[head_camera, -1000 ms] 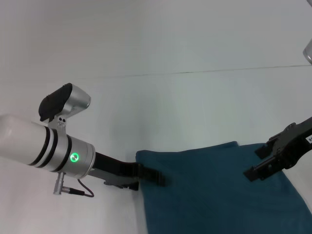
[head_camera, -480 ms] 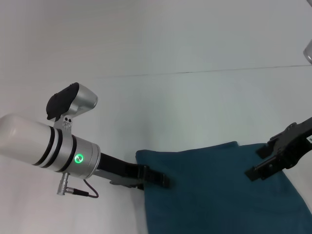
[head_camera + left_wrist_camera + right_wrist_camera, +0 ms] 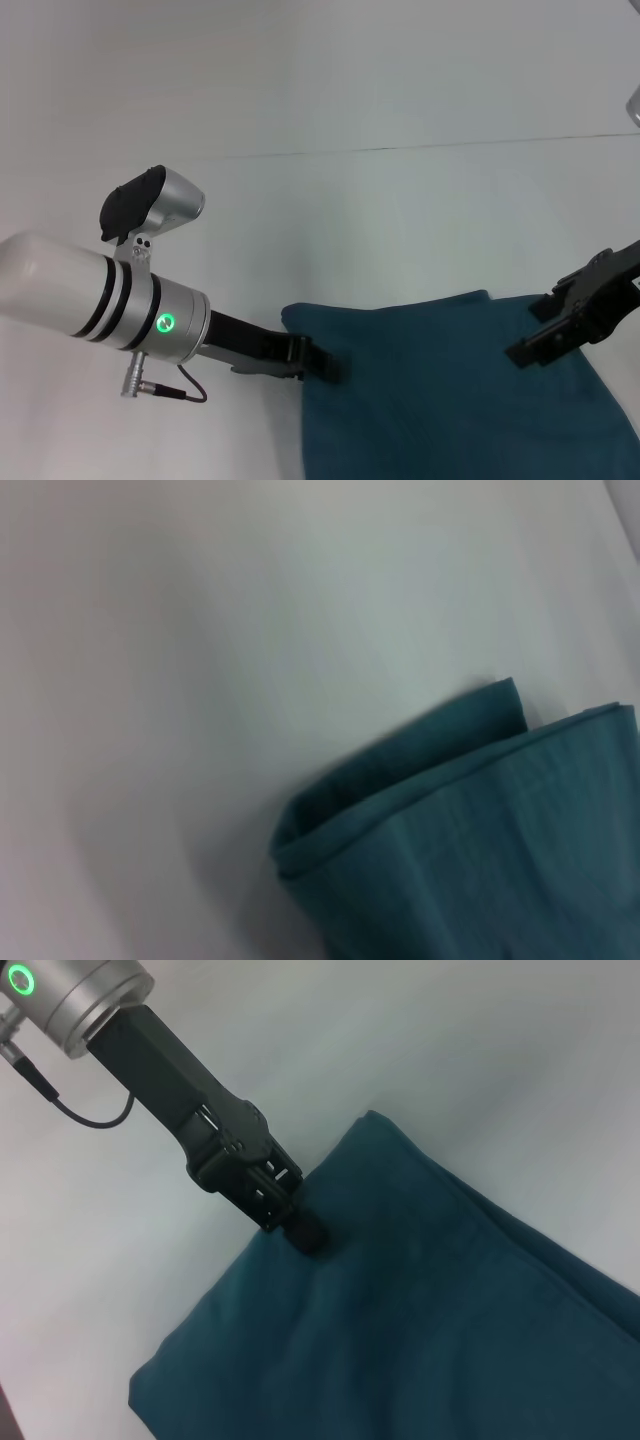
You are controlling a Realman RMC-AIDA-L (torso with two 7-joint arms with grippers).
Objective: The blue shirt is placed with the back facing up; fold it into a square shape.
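On the left, the left gripper (image 3: 325, 364) reaches in low from the robot's left, its dark tip resting on the left border of the blue shirt (image 3: 440, 390). The right wrist view shows that tip (image 3: 300, 1232) pressed against the cloth just inside the edge, but whether its fingers are apart or pinched together cannot be told. To the left of it the white table (image 3: 330, 230) lies bare.

The blue shirt sits folded in the near middle of the table, running out of the head view at the bottom. Its far edge is straight and rises slightly toward the right; its far left corner is rounded. In the left wrist view the shirt (image 3: 470, 830) shows stacked layers, with a lower fold sticking out past the top one. Beyond the far edge the table is open up to a thin dark seam.

On the right, the right gripper (image 3: 545, 342) is over the shirt's right part near its far corner; its fingers are open.
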